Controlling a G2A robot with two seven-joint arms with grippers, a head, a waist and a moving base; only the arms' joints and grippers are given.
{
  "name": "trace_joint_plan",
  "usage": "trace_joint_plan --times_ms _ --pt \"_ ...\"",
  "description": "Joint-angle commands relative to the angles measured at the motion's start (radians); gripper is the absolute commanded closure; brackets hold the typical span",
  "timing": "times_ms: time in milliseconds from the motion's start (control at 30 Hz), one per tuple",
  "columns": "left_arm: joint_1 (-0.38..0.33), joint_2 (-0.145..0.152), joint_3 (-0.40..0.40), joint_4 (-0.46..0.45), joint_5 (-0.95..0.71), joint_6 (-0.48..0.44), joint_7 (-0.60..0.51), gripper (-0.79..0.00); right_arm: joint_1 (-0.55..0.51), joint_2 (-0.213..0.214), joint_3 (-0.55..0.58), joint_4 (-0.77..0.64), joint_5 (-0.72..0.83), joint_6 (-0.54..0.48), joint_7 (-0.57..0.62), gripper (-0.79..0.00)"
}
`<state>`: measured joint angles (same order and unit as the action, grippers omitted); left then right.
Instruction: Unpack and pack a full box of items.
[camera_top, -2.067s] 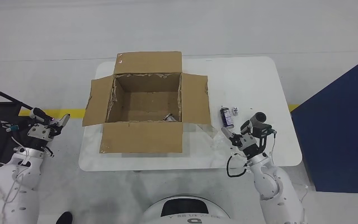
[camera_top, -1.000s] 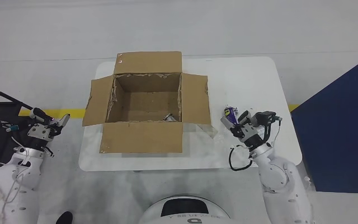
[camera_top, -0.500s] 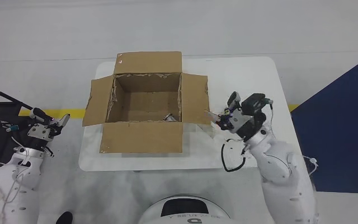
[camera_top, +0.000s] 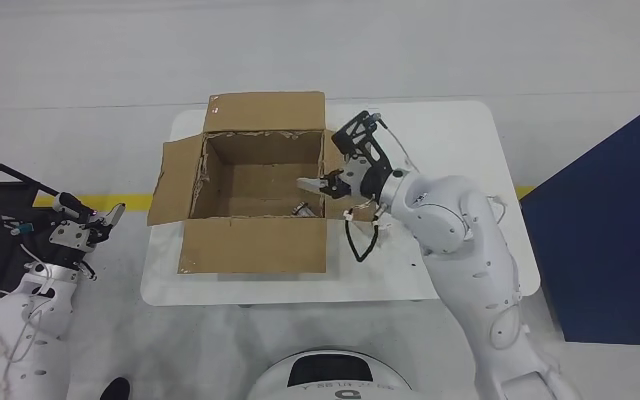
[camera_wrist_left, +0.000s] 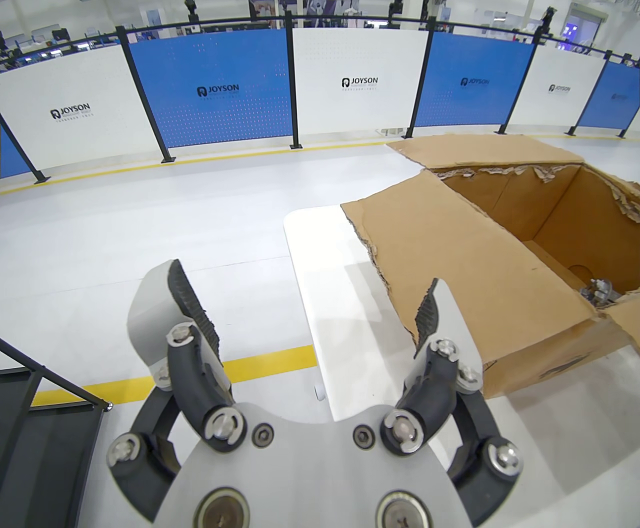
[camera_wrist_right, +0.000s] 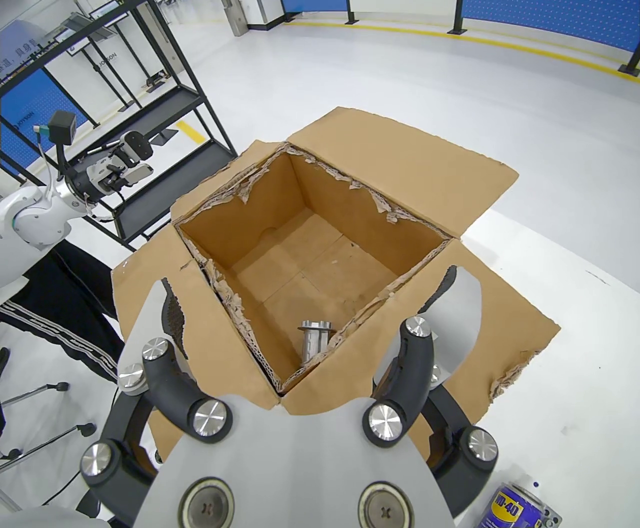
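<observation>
One cardboard box (camera_top: 255, 245) stands open on the left half of the white table (camera_top: 450, 130), its four flaps folded outward and the torn inner edges showing ragged corrugation. The far flap has a couple of small pinkish marks at its left corner, and the outer wall facing the left arm carries a dark printed mark too blurred to make out. A single ribbed metal part (camera_wrist_right: 314, 340) with a flanged end lies on the box floor in the near right corner. The right gripper (camera_wrist_right: 310, 285) hangs over the box's right rim above that part, its fingers spread wide and holding nothing. A spray can (camera_wrist_right: 515, 510) lies on the table beyond the box's right flap; its blue label bears a yellow patch with dark blue lettering. The left gripper (camera_wrist_left: 305, 280) is well apart from the box, off the table's left edge and over the floor, its ribbed pads spread apart and empty. A yellow line (camera_wrist_left: 200, 370) crosses the floor under it, and a black rack (camera_wrist_left: 50, 435) stands beside it. White and blue fence panels (camera_wrist_left: 360, 85) behind each carry a small dark logo with a word.
</observation>
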<state>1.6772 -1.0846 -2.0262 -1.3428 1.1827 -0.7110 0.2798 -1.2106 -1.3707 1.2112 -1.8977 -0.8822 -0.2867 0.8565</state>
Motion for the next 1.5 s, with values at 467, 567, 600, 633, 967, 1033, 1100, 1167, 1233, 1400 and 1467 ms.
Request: trace_joint_plan --times_ms 467,567,600,633,967,1033,1100,1167,1233,1400,1467 --pt "0.000 0.000 0.000 0.000 0.000 0.000 0.000 -0.785 0.494 -0.052 -0.235 0.501 0.092 -0.008 0.309 -0.785" --pt "0.000 0.000 0.000 0.000 0.000 0.000 0.000 -0.785 0.569 -0.069 -0.302 0.604 0.101 -0.072 0.306 -0.763" --pt "0.000 0.000 0.000 0.000 0.000 0.000 0.000 -0.785 0.588 -0.075 -0.326 0.618 0.100 -0.103 0.297 -0.668" --pt "0.000 0.000 0.000 0.000 0.000 0.000 0.000 -0.785 0.604 -0.080 -0.344 0.636 0.094 -0.127 0.287 -0.637" --pt "0.000 0.000 0.000 0.000 0.000 0.000 0.000 -0.785 0.768 -0.147 -0.562 0.877 0.028 -0.399 0.231 -0.468" --pt "0.000 0.000 0.000 0.000 0.000 0.000 0.000 -0.785 0.793 -0.165 -0.603 0.951 0.041 -0.471 0.206 -0.391" --pt "0.000 0.000 0.000 0.000 0.000 0.000 0.000 -0.785 0.819 -0.186 -0.644 1.023 0.059 -0.500 0.177 -0.403" --pt "0.000 0.000 0.000 0.000 0.000 0.000 0.000 -0.785 0.844 -0.206 -0.696 1.075 0.056 -0.538 0.139 -0.465" --pt "0.000 0.000 0.000 0.000 0.000 0.000 0.000 -0.785 0.864 -0.227 -0.743 1.116 0.059 -0.574 0.103 -0.520" --pt "0.000 0.000 0.000 0.000 0.000 0.000 0.000 -0.785 0.906 -0.280 -0.871 1.192 0.039 -0.632 0.045 -0.422" --pt "0.000 0.000 0.000 0.000 0.000 0.000 0.000 -0.785 0.923 -0.303 -0.925 1.226 0.036 -0.649 0.028 -0.385"
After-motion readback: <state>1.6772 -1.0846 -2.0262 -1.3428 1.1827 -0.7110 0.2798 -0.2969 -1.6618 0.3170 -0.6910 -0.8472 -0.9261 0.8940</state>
